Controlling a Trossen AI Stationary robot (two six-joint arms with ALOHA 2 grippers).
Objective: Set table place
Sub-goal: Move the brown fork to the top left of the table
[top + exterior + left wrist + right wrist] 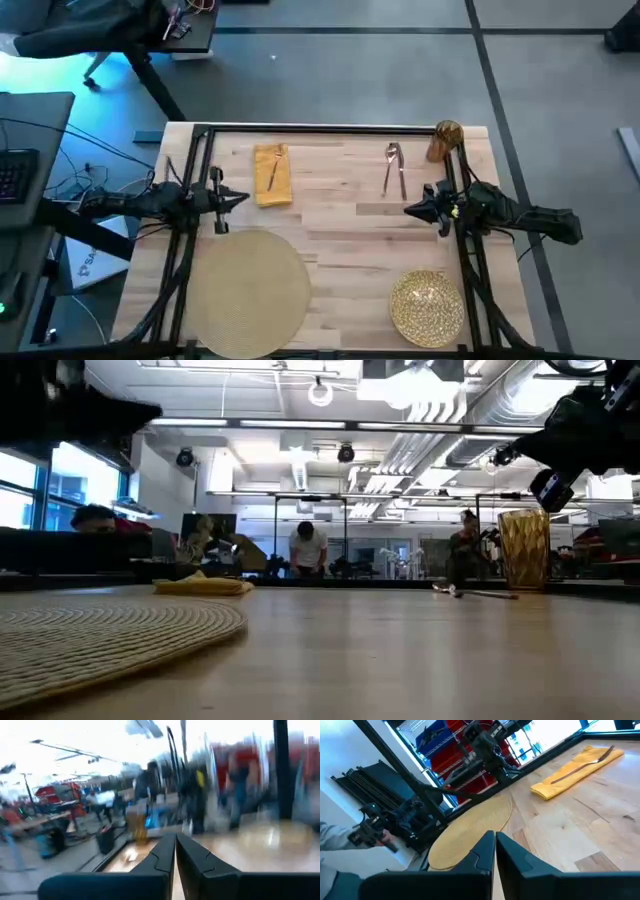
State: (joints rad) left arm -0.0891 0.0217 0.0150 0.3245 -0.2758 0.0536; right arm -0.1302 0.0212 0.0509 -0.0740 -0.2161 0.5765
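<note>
A round tan placemat (250,290) lies flat at the table's near left. A gold textured plate (427,306) sits on the wood at the near right. The mustard napkin (272,174) lies at the far left with a copper fork (271,172) on it. Two more copper pieces of cutlery (394,168) lie at the far right, beside the amber glass (444,142) standing in the far right corner. My left gripper (243,198) hovers shut above the table between napkin and placemat. My right gripper (410,209) hovers shut near the cutlery. Neither holds anything.
A black metal frame (320,128) runs along the table's edges. Bare wood (350,240) lies between the placemat and the plate. In the low view people and shelving show in the room beyond the table's far edge.
</note>
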